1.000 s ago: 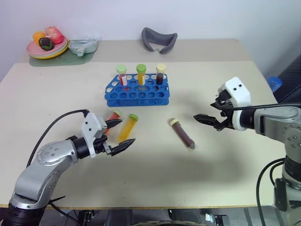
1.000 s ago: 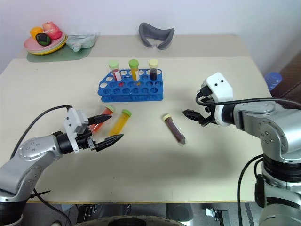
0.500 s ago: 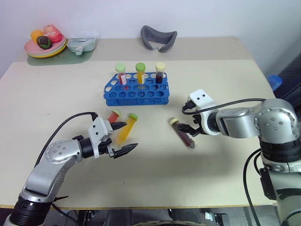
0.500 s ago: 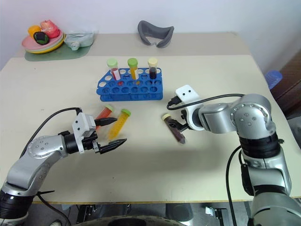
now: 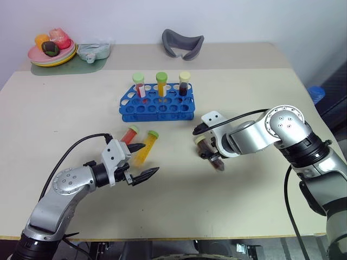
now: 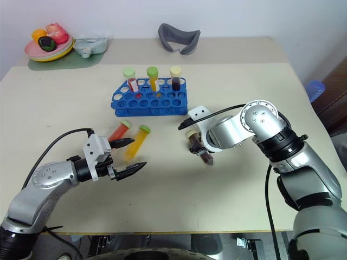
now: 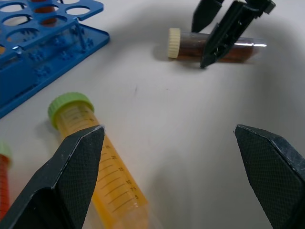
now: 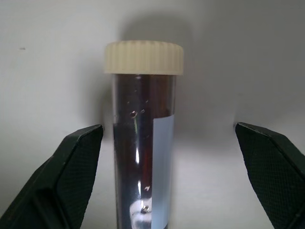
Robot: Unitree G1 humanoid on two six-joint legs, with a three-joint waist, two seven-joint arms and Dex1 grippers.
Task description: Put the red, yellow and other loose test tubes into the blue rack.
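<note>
1. Mostly I can see the table well; what is cut off is the brown tube, whose pointed end runs out of my right wrist view, and in the head views its middle hides under my right claw.
2. My right claw points steeply down over that brown tube, fingers spread wide on either side of it and gripping nothing; the cream cap sits just past the fingertips.
3. My left claw hangs low over the table, just as wide open and empty. The yellow tube lies on the table partly behind one left finger, its green cap pointing toward the blue rack.
4. The red tube lies just beside the yellow one, on its outer side; in the left wrist view only a sliver of it shows at the edge.
5. Three capped tubes stand upright in the rack's back row.
</note>
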